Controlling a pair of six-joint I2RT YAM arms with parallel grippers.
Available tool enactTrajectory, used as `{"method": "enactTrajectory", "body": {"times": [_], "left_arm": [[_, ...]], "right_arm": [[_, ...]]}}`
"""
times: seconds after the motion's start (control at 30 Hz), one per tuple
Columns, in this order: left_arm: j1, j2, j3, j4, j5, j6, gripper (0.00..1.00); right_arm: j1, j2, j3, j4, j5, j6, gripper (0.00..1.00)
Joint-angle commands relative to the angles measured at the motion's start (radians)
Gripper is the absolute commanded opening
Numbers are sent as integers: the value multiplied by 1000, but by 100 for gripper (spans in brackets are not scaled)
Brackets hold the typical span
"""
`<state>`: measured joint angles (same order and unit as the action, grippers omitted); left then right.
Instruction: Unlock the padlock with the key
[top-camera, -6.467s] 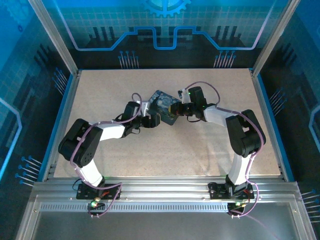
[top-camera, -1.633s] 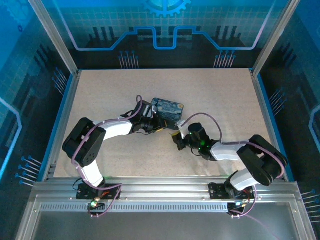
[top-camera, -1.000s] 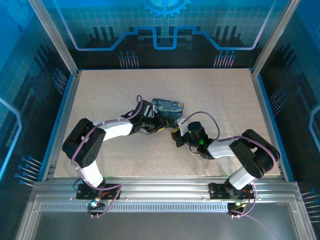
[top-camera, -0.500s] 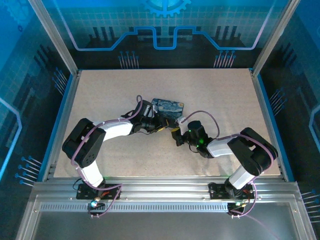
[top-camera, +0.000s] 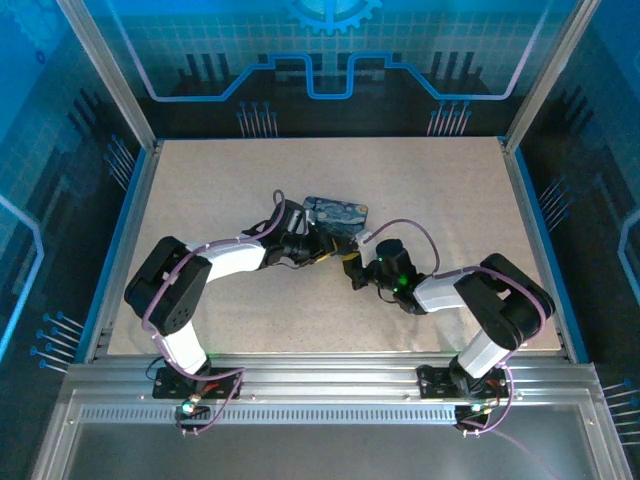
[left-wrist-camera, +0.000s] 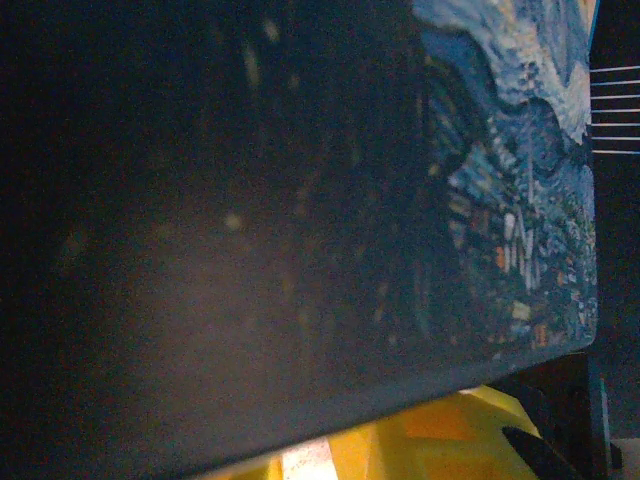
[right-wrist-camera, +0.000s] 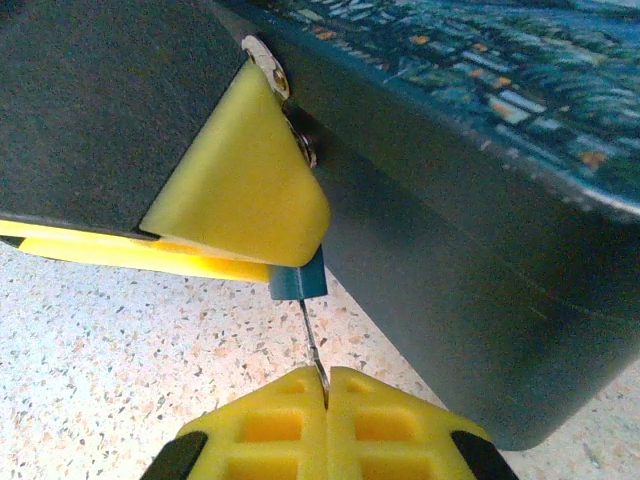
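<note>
Padlock (right-wrist-camera: 298, 283), right wrist cam: small dark blue-ish block tucked right under the yellow tip of the left gripper (right-wrist-camera: 235, 205), close against the side wall of the tin (right-wrist-camera: 470, 230). Key (right-wrist-camera: 312, 345) is a thin silvery sliver standing near upright. Its top end is at the block's underside and its bottom end is pinched btwn the closed yellow pads of the right gripper (right-wrist-camera: 325, 405). Speckled table (right-wrist-camera: 120, 340) underneath.

Left wrist cam: tin's swirl-painted lid (left-wrist-camera: 520, 200) up close, dark at the left, a yellow finger (left-wrist-camera: 440, 440) below it. The left claw is clamped on something, not just resting there.

Overhead cam: both arms meet mid-table at the tin's near edge, the two grippers tip to tip just in front of it.
</note>
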<state>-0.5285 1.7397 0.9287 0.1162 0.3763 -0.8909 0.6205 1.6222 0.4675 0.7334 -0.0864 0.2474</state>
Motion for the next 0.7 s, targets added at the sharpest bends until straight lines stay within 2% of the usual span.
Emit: {"method": "enactTrajectory", "body": {"times": [0.0, 0.43, 0.67], "left_arm": [[-9, -17, 2, 32, 35, -8, 7], [-12, -20, -3, 58, 29, -41, 7], [-19, -18, -1, 57, 27, -44, 7]], "right_arm": [[-12, 19, 31, 43, -12, 17, 0], [-10, 22, 37, 109, -3, 56, 0], [17, 18, 49, 123, 58, 46, 0]]}}
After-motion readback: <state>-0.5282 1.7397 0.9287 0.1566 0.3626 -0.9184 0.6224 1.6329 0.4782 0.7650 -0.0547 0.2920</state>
